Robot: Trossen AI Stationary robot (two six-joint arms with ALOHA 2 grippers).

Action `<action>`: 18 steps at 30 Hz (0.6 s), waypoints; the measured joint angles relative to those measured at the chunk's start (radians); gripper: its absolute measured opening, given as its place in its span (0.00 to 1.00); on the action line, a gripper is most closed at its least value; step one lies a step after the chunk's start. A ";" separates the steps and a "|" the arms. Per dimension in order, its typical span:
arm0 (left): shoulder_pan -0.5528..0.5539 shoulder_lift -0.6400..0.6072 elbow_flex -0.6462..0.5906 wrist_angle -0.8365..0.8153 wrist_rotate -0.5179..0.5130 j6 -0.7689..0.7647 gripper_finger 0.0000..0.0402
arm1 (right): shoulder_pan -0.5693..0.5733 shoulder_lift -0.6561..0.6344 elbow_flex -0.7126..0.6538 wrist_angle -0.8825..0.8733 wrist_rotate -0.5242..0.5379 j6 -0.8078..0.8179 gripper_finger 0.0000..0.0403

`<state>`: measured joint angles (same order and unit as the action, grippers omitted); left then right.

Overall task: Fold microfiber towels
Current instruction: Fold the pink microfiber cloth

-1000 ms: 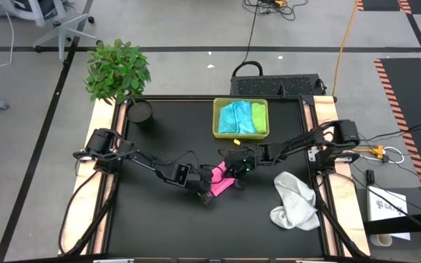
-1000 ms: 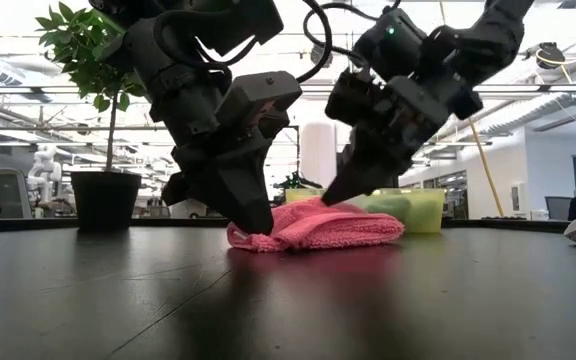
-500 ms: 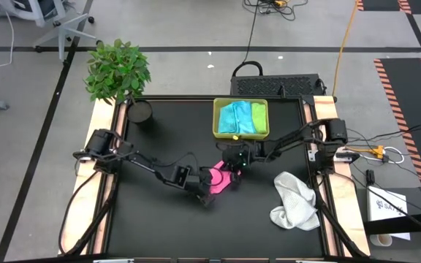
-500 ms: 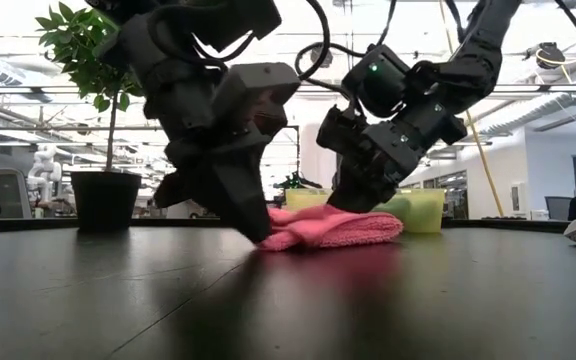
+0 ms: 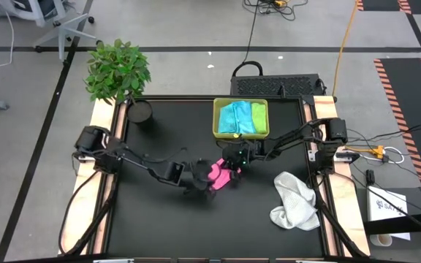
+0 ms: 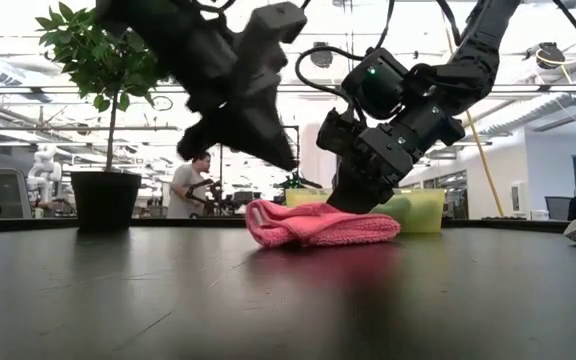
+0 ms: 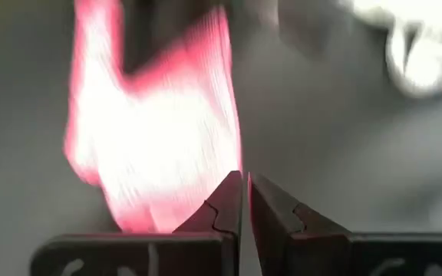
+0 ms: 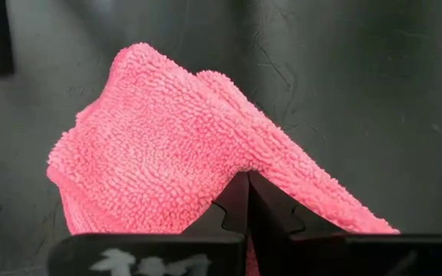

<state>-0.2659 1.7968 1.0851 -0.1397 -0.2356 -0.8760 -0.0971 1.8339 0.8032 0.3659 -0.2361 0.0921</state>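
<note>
Low view: pink towel [image 6: 320,222], bunched, thick-folded.

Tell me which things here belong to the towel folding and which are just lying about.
Job: pink towel, white towel, light blue towel, lime green towel, tray, left gripper, right gripper pressing on the pink one.

Lying about: potted plant.

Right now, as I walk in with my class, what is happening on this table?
Two dark robot arms are folding a pink microfiber towel at the middle of the black table. The right gripper is shut, pressing on the towel's far side. The left gripper is shut too, lifted just above it and holding nothing. Folded blue and green towels lie in the yellow-green plastic tray; a crumpled white towel waits at the right.
</note>
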 joint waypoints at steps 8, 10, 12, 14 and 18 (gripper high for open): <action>0.044 0.054 -0.001 0.159 -0.055 0.053 0.06 | 0.000 0.000 0.000 0.001 -0.001 0.022 0.00; 0.044 0.077 -0.001 0.202 -0.054 0.053 0.06 | 0.000 0.000 0.000 0.001 0.001 0.023 0.00; 0.044 0.094 -0.001 0.218 -0.054 0.054 0.06 | 0.000 0.000 0.000 0.003 0.000 0.027 0.00; 0.044 0.121 -0.001 0.220 -0.067 0.055 0.06 | 0.000 0.000 0.000 0.001 0.000 0.027 0.00; 0.048 0.157 -0.001 0.223 -0.113 0.072 0.06 | 0.000 0.000 0.000 0.001 0.000 0.027 0.00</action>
<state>-0.2179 1.9541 1.0840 0.0836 -0.3483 -0.8043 -0.0971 1.8343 0.8032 0.3672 -0.2363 0.1192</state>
